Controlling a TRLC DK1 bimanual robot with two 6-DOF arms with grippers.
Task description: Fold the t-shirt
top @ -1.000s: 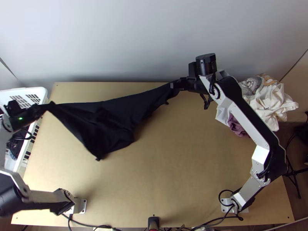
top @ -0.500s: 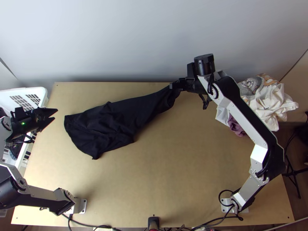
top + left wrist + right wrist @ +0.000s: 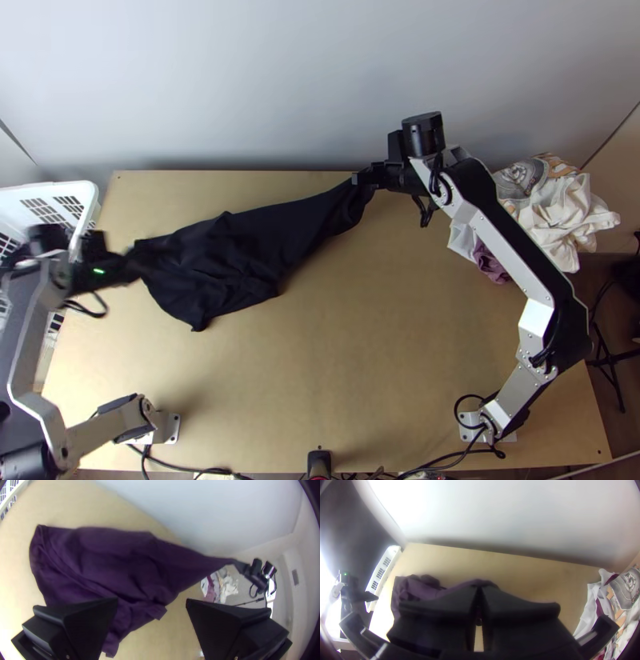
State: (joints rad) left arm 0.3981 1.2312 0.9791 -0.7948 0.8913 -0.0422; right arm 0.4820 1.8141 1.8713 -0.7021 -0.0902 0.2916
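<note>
**Around ten o'clock on the surface (image 3: 384, 360), black t-shirt (image 3: 240, 256) rumpled!**

Between twelve and one, the right tool (image 3: 359, 179) is clamped on its tapering end. Between nine and ten, the left tool (image 3: 134, 269) hangs wide apart at the opposite end. Clothes pile (image 3: 556, 216) at two o'clock!

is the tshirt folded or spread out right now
Not folded: the shirt lies rumpled, one end pulled up in the right gripper.
</note>
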